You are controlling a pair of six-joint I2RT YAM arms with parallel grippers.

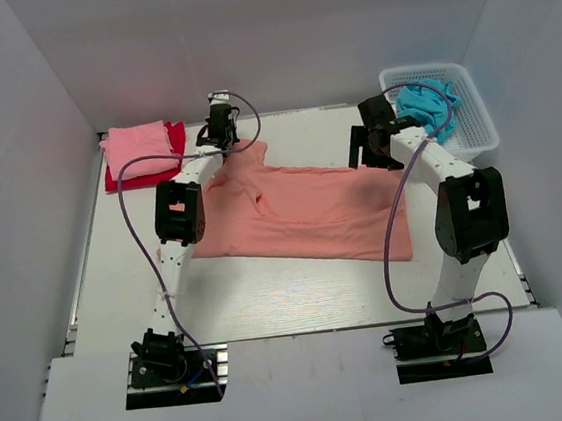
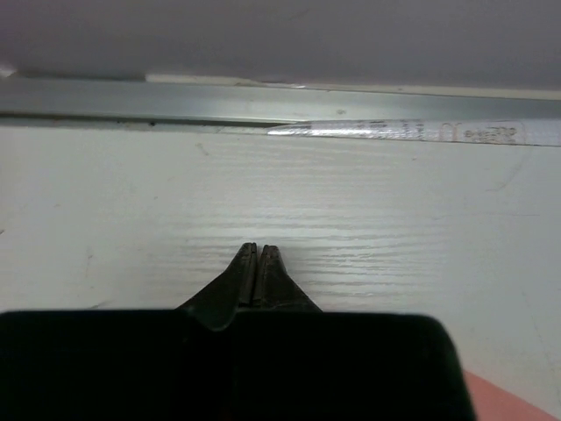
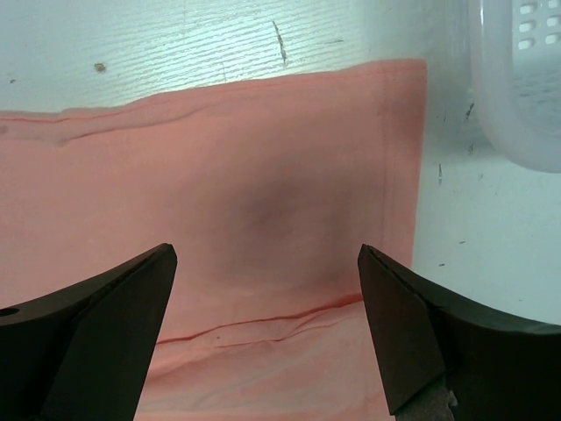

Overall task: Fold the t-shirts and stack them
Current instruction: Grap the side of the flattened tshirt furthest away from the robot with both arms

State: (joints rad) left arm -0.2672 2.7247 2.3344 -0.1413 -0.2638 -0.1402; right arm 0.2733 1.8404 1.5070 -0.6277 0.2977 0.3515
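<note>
Salmon-orange t-shirt [image 1: 306, 213] flat mid-counter [image 1: 270, 292]. Left pincer [image 2: 257, 263], 11 o'clock, fingers pressed together over bare counter. Right pincer [image 3: 266, 254] spread wide above shirt's 2 o'clock edge. Pink t-shirt [image 1: 138, 140] atop red t-shirt [image 1: 147, 176], 10 o'clock. Turquoise t-shirt [image 1: 426, 105] in basket [image 1: 479, 129], 2 o'clock.

On my top feed the left arm [image 1: 170, 272] and right arm [image 1: 437, 162] look alike: white tubular links joined by chunky black joint housings. A thin purple cable [image 1: 139, 237] runs along each, down to black base blocks [image 1: 161, 362]. On the wrist feeds, the left gripper [image 2: 257, 256] has matt black fingers tapering to slim tips. The right gripper [image 3: 267, 259] has broad black wedges.
</note>
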